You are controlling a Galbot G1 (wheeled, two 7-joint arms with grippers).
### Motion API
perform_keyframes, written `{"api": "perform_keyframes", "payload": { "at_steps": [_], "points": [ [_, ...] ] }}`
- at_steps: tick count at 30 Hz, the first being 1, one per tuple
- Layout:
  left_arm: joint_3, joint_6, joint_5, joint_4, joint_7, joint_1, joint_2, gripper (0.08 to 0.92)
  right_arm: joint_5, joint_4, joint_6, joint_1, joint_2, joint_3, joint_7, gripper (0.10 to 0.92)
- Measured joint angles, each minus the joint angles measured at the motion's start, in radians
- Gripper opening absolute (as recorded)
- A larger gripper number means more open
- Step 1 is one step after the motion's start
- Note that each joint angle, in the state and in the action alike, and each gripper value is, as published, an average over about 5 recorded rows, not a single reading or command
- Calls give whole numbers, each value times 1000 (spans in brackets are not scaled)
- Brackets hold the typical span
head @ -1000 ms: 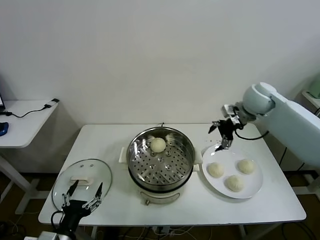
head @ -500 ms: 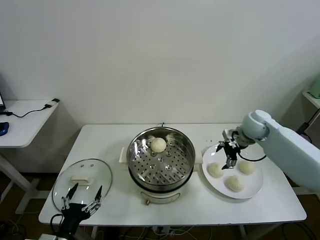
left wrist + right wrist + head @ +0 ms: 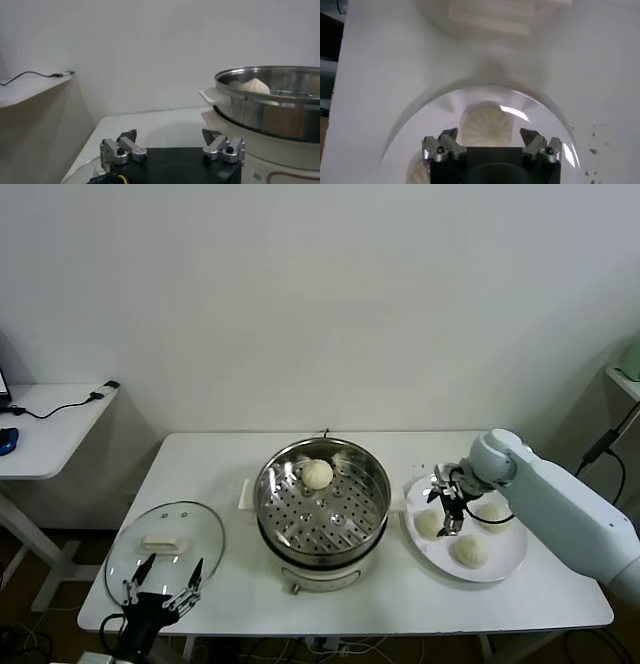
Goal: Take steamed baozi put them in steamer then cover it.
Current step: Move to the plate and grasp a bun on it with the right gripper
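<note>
While right hand [image 3: 443, 506] hangs spread wide, baozi [image 3: 485, 124] sits directly below btwn fingers, on plate [image 3: 512, 559].

Right gripper [image 3: 443, 509] covers part of the baozi [image 3: 430, 524] nearest the steamer [image 3: 322, 502]; contact between them cannot be told from the head view. In the right wrist view a second bun [image 3: 417, 172] on the white plate [image 3: 440, 107] is cut by the frame edge, and the steamer's handle [image 3: 492, 15] beyond is blurred. Left arm's base runs off the head view's lower edge. In the left wrist view the glass cover [image 3: 85, 170] shows only as a sliver under the gripper [image 3: 172, 142].
</note>
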Motion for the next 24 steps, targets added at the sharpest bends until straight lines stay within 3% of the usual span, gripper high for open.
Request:
{"api": "perform_keyframes", "payload": {
  "at_steps": [16, 24],
  "points": [
    [1, 1, 0, 10, 1, -7, -1, 823, -19, -43, 2, -19, 30, 9, 27, 816],
    [2, 0, 1, 10, 1, -5, -2, 823, -14, -44, -1, -21, 23, 15, 26, 703]
  ]
}}
